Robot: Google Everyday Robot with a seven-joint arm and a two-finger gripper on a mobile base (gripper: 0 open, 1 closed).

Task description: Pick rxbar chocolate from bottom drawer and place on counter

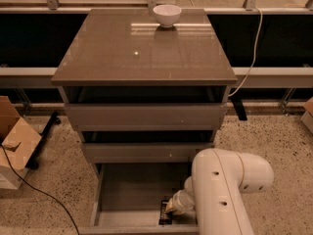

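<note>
The bottom drawer point(129, 190) is pulled open, showing its grey floor and low sides. The rxbar chocolate point(164, 215), a small black bar with pale lettering, lies near the drawer's front right. My white arm reaches down into the drawer from the right. My gripper point(173, 207) is at the bar's right edge, touching or just above it; the arm hides most of the gripper. The glossy grey-brown counter point(122, 53) tops the cabinet above.
A white bowl point(167, 14) stands at the counter's back edge. The two upper drawers point(144, 115) are slightly ajar. A cardboard box point(14, 146) and a black cable point(39, 192) lie on the floor to the left. A white cable point(252, 48) hangs to the right.
</note>
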